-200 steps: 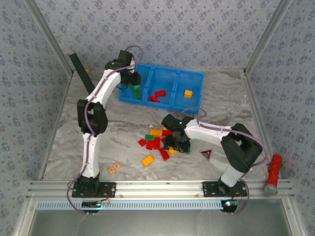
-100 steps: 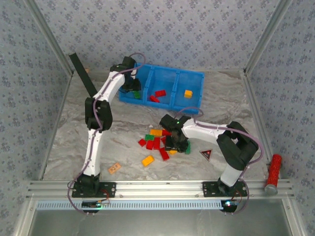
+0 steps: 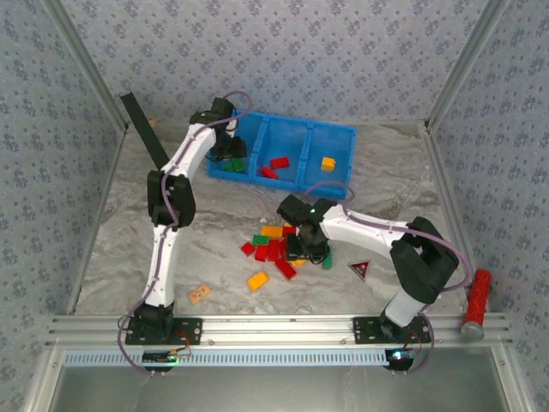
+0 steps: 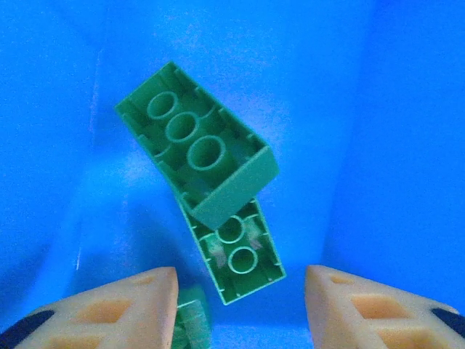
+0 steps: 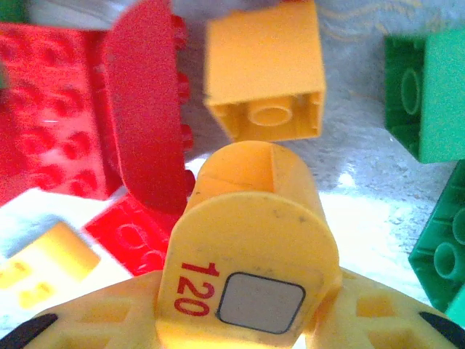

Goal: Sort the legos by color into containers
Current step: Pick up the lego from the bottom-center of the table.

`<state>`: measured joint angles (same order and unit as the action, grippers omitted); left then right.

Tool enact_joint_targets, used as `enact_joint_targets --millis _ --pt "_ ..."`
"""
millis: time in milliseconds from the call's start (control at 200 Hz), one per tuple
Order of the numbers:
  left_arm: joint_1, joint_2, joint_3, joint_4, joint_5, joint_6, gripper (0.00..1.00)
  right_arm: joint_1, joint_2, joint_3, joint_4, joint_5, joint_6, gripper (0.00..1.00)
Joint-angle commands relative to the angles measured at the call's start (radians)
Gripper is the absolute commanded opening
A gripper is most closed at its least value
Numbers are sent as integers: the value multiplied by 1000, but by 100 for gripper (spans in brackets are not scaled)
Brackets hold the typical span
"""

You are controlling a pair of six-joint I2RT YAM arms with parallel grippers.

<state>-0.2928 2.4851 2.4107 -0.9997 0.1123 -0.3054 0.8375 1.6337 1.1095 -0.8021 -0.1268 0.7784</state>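
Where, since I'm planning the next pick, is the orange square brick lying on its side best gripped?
Across its two flat side walls, coming straight down. The orange square brick lies tipped over with its hollow underside showing, so those walls are parallel. Bare table lies beside one wall; a curved red brick crowds the other. The right gripper holds a rounded yellow brick.

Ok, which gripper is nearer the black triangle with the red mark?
Right. The right gripper is over the brick pile, just left of the black triangle; the left gripper is far off, inside the blue bin's left compartment.
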Motion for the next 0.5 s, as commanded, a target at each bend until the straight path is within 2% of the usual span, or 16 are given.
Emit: enact_joint_targets --millis 0,240,345,495 --pt "1 -86 51 -32 59 5 51 4 -51 67 -86 15 -53 34" --pt "-12 -208 13 -75 120 32 54 -35 -114 141 -194 41 -106 33" --pt "-24 -299 -90 -67 121 52 55 -92 -139 181 -217 71 -142 33" --pt "-38 -458 -303 -49 115 70 56 -190 -142 258 -201 99 -279 33"
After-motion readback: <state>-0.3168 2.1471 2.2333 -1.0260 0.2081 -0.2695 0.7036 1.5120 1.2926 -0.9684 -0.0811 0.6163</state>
